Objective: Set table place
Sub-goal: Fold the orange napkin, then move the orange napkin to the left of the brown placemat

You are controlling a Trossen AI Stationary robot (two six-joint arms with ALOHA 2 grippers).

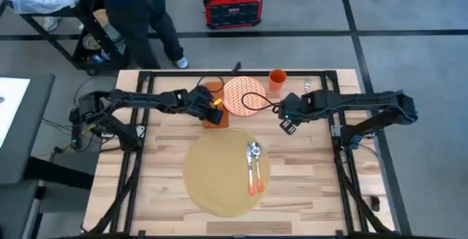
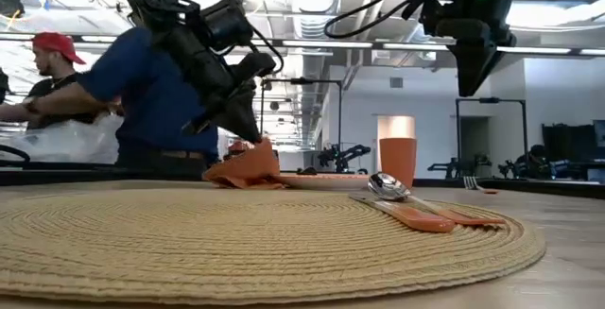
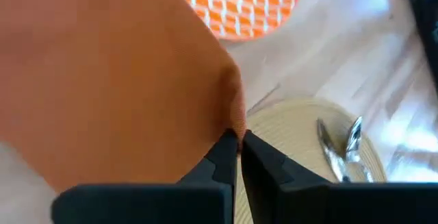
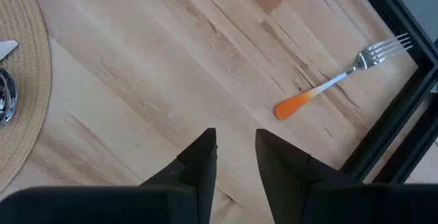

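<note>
Left wrist view: my left gripper (image 3: 237, 142) pinches just the napkin (image 3: 116, 80) corner between pressed jaws, so it may slip; right gripper (image 4: 236, 157) spread, idle.

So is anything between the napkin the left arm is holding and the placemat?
Nothing visible. The left gripper is shut on the napkin just beyond the placemat's far edge, with bare table between. The spoon and knife lie on the mat's right side only.

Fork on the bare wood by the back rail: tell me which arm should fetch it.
Right. The right gripper hovers open near the fork; the left gripper is shut on the napkin.
</note>
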